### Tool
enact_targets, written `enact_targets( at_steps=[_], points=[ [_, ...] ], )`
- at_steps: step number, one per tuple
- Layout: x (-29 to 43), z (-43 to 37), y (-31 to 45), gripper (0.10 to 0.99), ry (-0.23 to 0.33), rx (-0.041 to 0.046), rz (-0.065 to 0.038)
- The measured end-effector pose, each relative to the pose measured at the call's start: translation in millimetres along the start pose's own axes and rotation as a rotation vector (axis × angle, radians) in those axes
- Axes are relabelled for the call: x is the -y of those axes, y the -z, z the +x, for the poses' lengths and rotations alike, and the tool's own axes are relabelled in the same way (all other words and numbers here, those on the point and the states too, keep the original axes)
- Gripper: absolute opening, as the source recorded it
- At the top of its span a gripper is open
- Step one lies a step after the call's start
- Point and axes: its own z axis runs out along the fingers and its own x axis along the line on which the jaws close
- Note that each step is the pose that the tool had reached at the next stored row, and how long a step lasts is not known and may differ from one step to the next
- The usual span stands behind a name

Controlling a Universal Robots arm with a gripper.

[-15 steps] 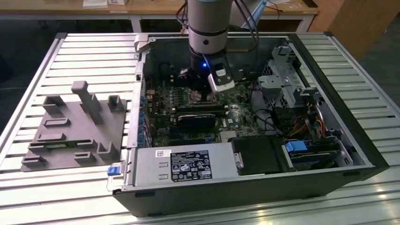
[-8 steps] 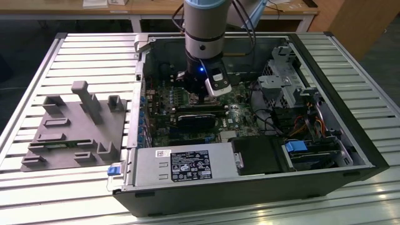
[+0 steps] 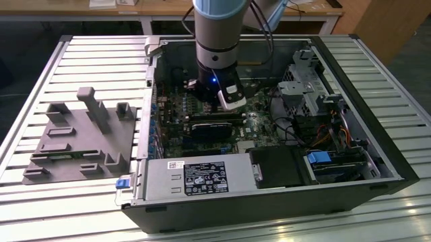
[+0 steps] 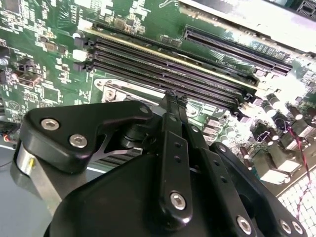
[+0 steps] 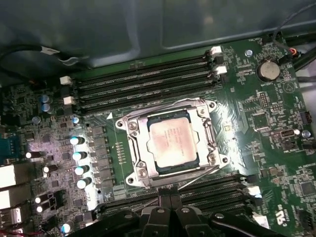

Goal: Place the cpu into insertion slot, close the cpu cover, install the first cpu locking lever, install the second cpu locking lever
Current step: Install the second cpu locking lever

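You have one cpu [image 5: 172,140] seated in the one insertion slot [image 5: 129,157], the cpu cover [image 5: 210,140] down; your gripper [image 5: 170,199], fingers together and empty, sits at its 6 o'clock.

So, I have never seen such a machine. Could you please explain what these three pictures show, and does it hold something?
A robot arm reaches down into an open computer case lying on a slatted metal table. The exterior view looks from outside; both wrist views ride on the arm. Its black gripper hangs over the green motherboard, fingertips together, holding nothing. In the first wrist view the cpu sits in its insertion slot, with the silvery cpu cover down around it. A grey fixture lies beside the case.
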Motion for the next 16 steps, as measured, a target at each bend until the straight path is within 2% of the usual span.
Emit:
enact_targets(
  at_steps=[6, 12, 16],
  points=[
    [7.7, 3.4, -1.9, 0.102, 0.000, -0.0101, -0.043],
    [14.6, 4.7, -5.2, 0.102, 0.006, -0.0163, -0.065],
    [17.9, 6.9, -7.6, 0.102, 0.012, -0.0218, -0.084]
  ],
)
